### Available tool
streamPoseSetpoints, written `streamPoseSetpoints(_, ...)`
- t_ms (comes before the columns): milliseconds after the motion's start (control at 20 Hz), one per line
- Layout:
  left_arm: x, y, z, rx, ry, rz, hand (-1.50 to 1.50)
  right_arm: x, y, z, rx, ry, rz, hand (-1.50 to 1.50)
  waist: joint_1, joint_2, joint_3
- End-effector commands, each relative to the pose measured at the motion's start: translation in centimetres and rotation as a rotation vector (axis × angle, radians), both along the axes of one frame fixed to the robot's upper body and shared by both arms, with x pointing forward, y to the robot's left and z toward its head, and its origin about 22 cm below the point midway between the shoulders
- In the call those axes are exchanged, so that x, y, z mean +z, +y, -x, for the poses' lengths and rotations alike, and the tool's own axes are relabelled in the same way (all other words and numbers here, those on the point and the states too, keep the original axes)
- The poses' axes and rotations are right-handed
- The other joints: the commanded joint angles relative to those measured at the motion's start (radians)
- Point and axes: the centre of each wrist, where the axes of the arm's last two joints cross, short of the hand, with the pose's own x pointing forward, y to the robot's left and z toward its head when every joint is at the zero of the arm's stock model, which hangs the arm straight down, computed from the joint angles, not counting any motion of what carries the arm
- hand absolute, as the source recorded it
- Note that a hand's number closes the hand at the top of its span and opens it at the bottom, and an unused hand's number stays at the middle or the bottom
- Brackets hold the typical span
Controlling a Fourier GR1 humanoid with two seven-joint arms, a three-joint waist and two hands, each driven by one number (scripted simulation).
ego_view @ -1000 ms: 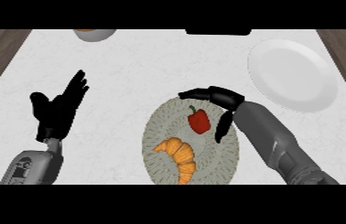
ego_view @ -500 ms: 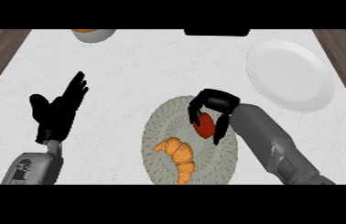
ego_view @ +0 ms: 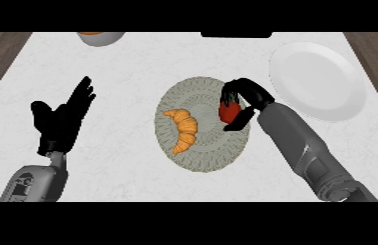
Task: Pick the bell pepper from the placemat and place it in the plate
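Observation:
A red bell pepper (ego_view: 229, 112) sits at the right side of the round grey placemat (ego_view: 201, 154). My right hand (ego_view: 247, 100) is curled round it, fingers over its top and thumb below, hiding part of it. A white plate (ego_view: 317, 79) lies to the right of the placemat, at the counter's right side, with nothing on it. My left hand (ego_view: 63, 118) rests open at the left, fingers up, away from the mat.
An orange croissant (ego_view: 183, 129) lies on the left half of the placemat, beside the pepper. A bowl (ego_view: 100, 37) shows at the counter's far edge on the left, and a dark object (ego_view: 236, 34) at the far edge in the middle.
My right hand came down over the pepper and closed its fingers round it. The pepper and hand now stand farther right on the mat. The left hand has not moved.

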Motion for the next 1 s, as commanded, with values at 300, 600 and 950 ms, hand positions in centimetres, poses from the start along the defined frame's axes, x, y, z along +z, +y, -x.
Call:
streamPoseSetpoints(300,-0.2,-0.4,-0.2,-0.011,0.017,0.012,0.0,9.5,2.5,-5.1,-0.843,-0.39,0.197,1.5,0.013,-0.009,0.003)
streamPoseSetpoints(600,-0.6,-0.5,-0.6,0.012,0.013,-0.007,0.0,11.5,3.9,-6.0,-1.144,-0.545,0.276,1.5,-0.009,-0.004,0.005)
streamPoseSetpoints(950,-1.4,-0.5,-0.2,0.012,0.009,-0.015,0.0,12.8,3.1,-6.4,-1.321,-0.48,0.2,1.5,-0.018,-0.003,0.007)
